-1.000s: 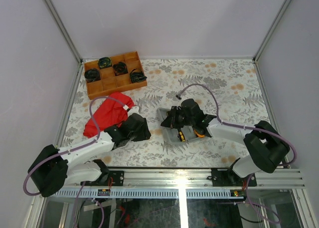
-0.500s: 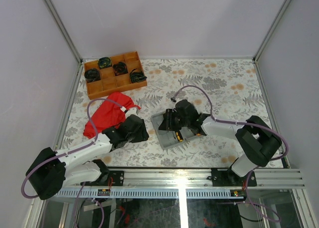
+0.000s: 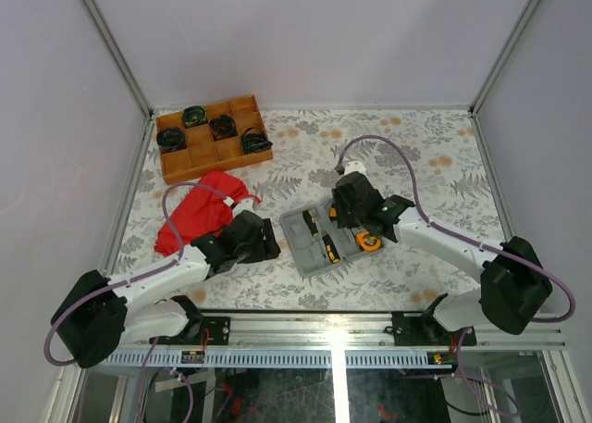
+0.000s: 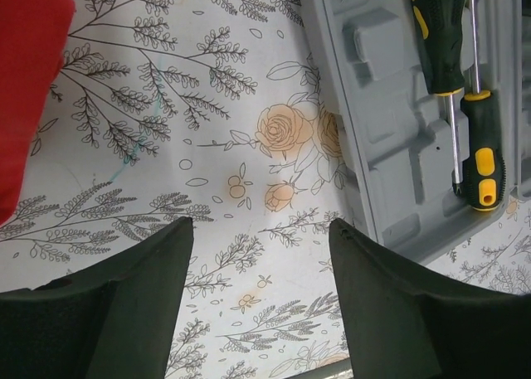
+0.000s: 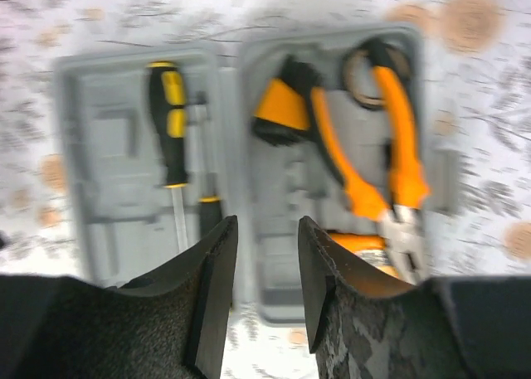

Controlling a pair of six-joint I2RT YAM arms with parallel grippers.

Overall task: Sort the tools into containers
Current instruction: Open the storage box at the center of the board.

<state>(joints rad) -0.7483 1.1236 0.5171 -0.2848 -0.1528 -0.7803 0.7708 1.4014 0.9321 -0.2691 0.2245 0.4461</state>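
Grey case (image 4: 390,114) lies open and flat mid-front on the worktop (image 3: 435,164), its long axis slanting from near-left to far-right in the top view. Left half holds two screwdrivers (image 4: 438,31) side by side, head-to-tail, shafts running across the case's length. Right half holds the pliers (image 5: 398,147), the round tape measure (image 3: 370,242) and an orange-black piece too blurred to name. No loose hand item shows on the floral cloth, so sorting looks done or nearly so; prob. what's left is a check or folding the case shut, but that's a guess. Right tool (image 5: 265,230) hangs directly above the case, roughly over the hinge line btwn the halves, fingers parted by a narrow gap w/ nothing in it. Left tool (image 4: 259,238) sits low over bare worktop just left of the case's screwdriver half, fingers spread wide, also empty, w/ the case edge off to its right. So the left arm is nearer the screwdriver half and the right arm is nearer the pliers half. Room: red cloth (image 3: 199,219) lies close behind-left of the left tool, the wooden tray (image 3: 172,168) is well apart at far left, and there's open worktop beyond and right of the case. The near worktop edge is not far from the case's near corner, so any push should go away from the arms.
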